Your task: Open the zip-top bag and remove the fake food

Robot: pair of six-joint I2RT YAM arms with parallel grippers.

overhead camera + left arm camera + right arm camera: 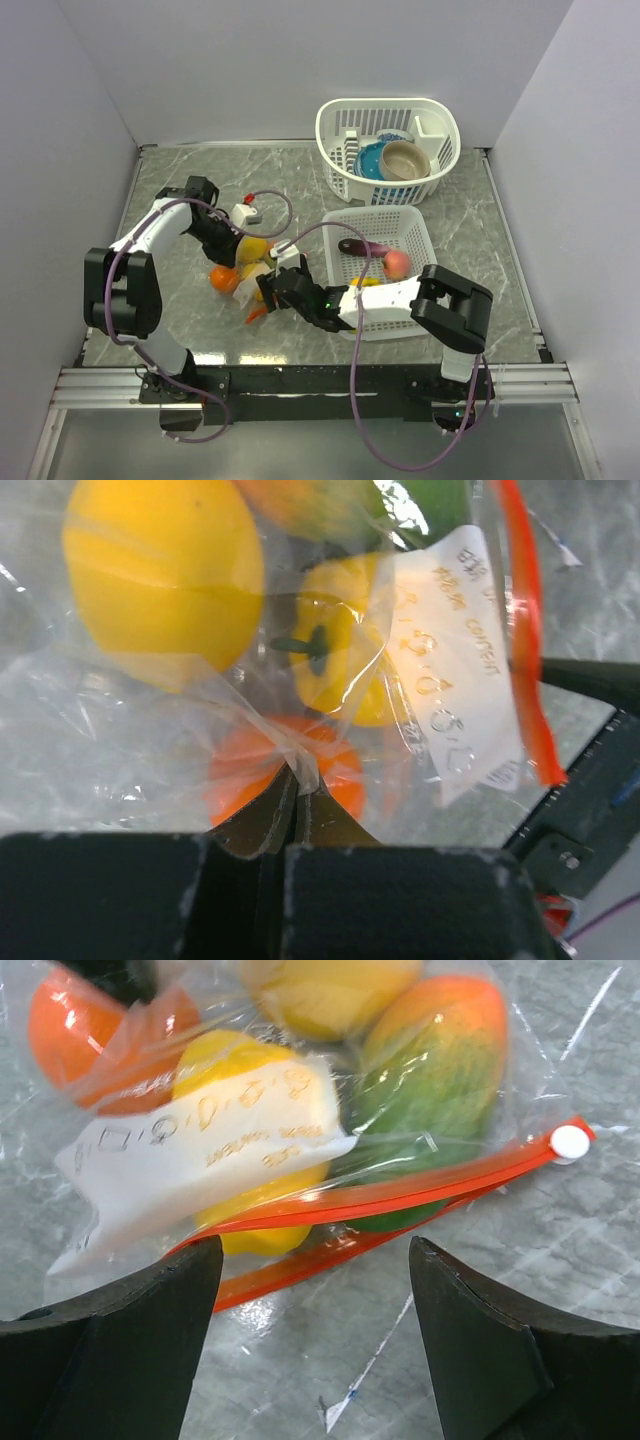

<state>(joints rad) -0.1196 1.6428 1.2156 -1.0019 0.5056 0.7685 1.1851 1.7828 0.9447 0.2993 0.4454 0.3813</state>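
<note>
The zip-top bag [245, 272] lies on the table between my two grippers, holding the fake food. In the left wrist view my left gripper [297, 783] is shut on a pinch of the bag's clear plastic [120, 720], with a yellow fruit [165, 575], a yellow pepper [340, 640] and an orange fruit [345, 780] inside. In the right wrist view my right gripper [315, 1265] is open just in front of the red-orange zipper strip [400, 1195], whose two halves stand apart at the left. A white slider [570, 1142] sits at its right end. A green-orange mango [430, 1070] lies behind it.
A white slatted basket [410, 225] with a purple eggplant [358, 246] and a peach [397, 264] stands right of the bag, under my right arm. A second basket [340, 125] at the back holds a blue bowl [372, 160] and a tan bowl [404, 160]. Walls enclose the table.
</note>
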